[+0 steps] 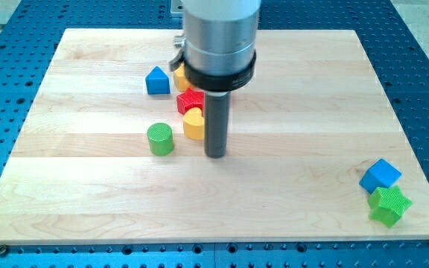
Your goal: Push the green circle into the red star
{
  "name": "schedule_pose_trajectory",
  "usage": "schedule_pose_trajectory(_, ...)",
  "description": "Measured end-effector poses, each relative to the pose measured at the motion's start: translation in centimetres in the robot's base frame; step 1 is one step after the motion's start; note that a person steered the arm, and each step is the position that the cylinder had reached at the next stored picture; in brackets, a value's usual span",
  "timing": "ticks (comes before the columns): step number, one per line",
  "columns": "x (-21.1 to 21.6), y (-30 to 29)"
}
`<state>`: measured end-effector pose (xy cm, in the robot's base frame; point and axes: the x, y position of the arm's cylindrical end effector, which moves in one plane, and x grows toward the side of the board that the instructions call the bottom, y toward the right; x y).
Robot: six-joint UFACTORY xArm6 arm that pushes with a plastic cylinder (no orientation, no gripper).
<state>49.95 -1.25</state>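
Camera view: a pale wooden desk [289, 89] sits on a blue perforated base [423, 45]. A thick silver cylinder with a black collar descends from the view's top, ending in a straight dark rod. My tip [215, 155] rests on the desk near its middle. There is no pincer on this arm, so nothing is gripped.

The green circle [159, 139], a short upright cylinder, stands to the view's left of my tip, apart from it. Between them, slightly higher, lies a yellow heart [194, 123], just beside the rod. The red star [190, 100] touches the heart's upper edge. Above it, another yellow block [179, 77] is partly hidden by the cylinder; its shape is unclear. A blue block with a peaked top [156, 81] sits to its left.

Near the view's bottom right corner, a blue cube [380, 176] touches a green star [389, 205] below it.
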Motion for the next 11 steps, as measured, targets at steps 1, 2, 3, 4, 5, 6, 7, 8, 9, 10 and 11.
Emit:
schedule_pose_trajectory(1, -0.1, -6.1)
schedule_pose_trajectory(2, -0.2, -9.1)
schedule_pose_trajectory(3, -0.2, -12.4)
schedule_pose_trajectory(4, 0.5, -17.3)
schedule_pose_trajectory(5, -1.7, -13.1)
schedule_pose_trajectory(6, -4.1, -6.8)
schedule_pose_trajectory(7, -4.1, -6.6)
schedule_pose_trajectory(8, -3.9, -8.9)
schedule_pose_trajectory(9, -6.3, -6.2)
schedule_pose_trajectory(10, -9.9, -1.5)
schedule_pose_trajectory(11, -9.9, -0.8)
